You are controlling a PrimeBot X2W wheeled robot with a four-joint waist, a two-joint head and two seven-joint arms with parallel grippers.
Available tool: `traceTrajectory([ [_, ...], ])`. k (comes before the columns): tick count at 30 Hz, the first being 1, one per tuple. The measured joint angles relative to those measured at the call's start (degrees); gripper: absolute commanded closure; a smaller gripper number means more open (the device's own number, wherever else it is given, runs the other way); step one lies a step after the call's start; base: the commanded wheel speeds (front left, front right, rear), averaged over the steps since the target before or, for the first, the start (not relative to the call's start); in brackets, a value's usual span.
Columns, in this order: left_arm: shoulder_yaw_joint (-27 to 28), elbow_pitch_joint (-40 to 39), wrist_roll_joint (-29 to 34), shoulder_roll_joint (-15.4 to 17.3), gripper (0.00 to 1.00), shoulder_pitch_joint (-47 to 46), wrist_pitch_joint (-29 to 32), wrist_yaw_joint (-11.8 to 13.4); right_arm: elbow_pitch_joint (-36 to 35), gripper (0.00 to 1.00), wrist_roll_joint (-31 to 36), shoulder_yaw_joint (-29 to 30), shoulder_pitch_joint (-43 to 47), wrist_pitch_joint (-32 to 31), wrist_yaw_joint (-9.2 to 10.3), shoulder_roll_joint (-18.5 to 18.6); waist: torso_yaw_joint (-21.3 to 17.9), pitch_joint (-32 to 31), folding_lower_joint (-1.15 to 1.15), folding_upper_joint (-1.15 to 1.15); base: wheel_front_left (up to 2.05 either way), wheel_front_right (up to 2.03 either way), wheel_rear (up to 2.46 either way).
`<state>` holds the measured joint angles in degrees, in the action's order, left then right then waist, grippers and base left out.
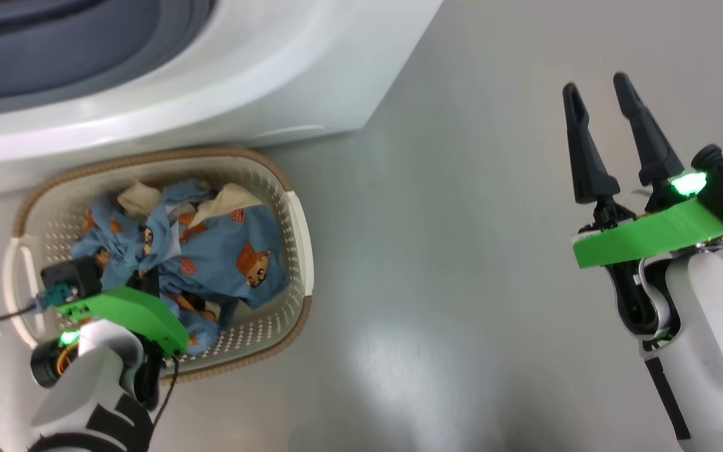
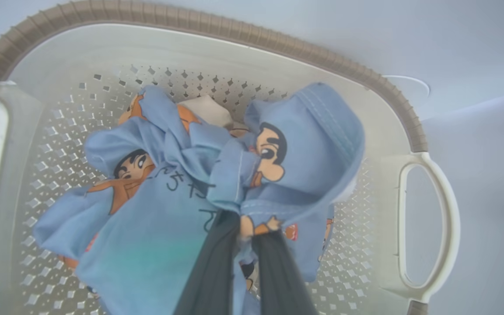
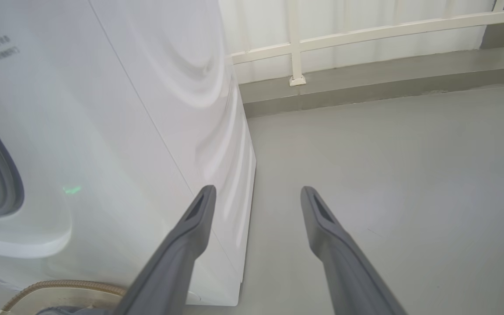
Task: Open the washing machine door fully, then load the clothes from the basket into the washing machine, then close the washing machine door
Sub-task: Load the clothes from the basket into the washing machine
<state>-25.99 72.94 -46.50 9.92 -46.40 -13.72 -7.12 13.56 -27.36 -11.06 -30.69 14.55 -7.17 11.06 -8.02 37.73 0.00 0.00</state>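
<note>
Head view: a big white box-shaped front-loading washing machine (image 1: 242,75) stood at the top of the picture, with its grey rubber gasket (image 1: 54,56) showing at the upper left. A small cream perforated plastic basket with a brown woven-look rim (image 1: 302,251) sat on the grey floor (image 1: 462,251) just in front of the machine. The light-blue clothes printed with orange-brown figures (image 1: 236,245) lay inside the basket. The left gripper (image 1: 148,284) was lowered into the clothes at the basket's near side. The right gripper (image 1: 597,85) was held well apart over bare floor, its jaws spread wide and empty.

Left wrist view: the two dark fingers (image 2: 210,267) were pressed together on a bunched fold of the blue fabric, which gathered at their tips. The rest of the garment hung within the basket walls. A white side handle (image 2: 449,218) showed at the right.

Right wrist view: the parted fingers (image 3: 190,236) gripped nothing and pointed past the machine's front corner toward a white railing (image 3: 295,43).
</note>
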Motion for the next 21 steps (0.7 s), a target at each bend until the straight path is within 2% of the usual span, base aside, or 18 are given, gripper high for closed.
traceTrajectory([
  [10, 0.30, -6.76, -1.37, 0.00, 1.00, 6.94, -0.51, -0.24, 1.41, 0.00, -0.65, -0.37, 2.68, 0.00, 0.00, 0.25, 1.31, -7.49, 0.00, 0.00, 0.00, 0.00, 0.00],
  [21, 4.70, -18.30, 0.34, 0.24, 1.00, 15.78, -0.51, -0.24, 3.16, 0.00, -1.33, -0.09, 7.20, 0.00, 0.00, 0.51, 3.23, -15.67, 0.00, 0.00, 0.00, 0.00, 0.00],
])
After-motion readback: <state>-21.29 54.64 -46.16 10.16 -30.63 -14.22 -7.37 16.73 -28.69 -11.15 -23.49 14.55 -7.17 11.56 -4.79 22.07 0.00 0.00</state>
